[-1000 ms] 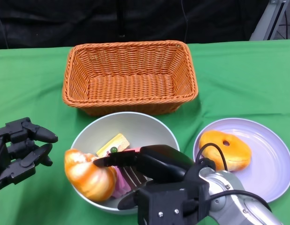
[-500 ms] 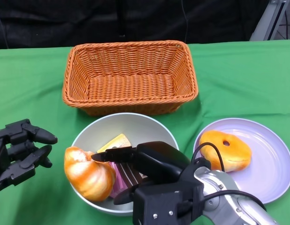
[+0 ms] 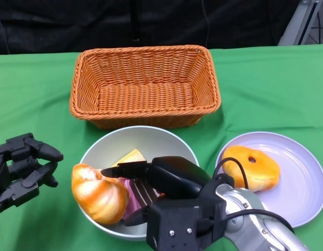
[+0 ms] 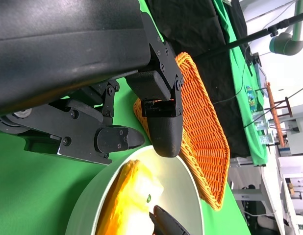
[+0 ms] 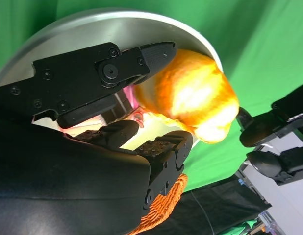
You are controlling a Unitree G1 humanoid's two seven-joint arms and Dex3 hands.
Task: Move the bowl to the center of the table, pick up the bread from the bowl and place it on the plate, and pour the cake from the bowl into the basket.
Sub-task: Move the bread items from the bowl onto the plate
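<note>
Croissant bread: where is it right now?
In the head view, the croissant bread sits on the bowl's left rim, with the right hand's fingertips beside it.

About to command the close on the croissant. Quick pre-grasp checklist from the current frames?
1. Right hand over the bowl, fingers apart: ok.
2. Fingers either side of the croissant: not ok; in the right wrist view one fingertip is at its edge, but most of it lies beyond the fingers.
3. Croissant firmly gripped: not ok, not yet enclosed.
4. Cake slices clear of the fingers: cannot tell, the hand hides them.
5. Plate has free room beside the donut: ok.
6. Left hand off the bowl, holding nothing: ok.
</note>
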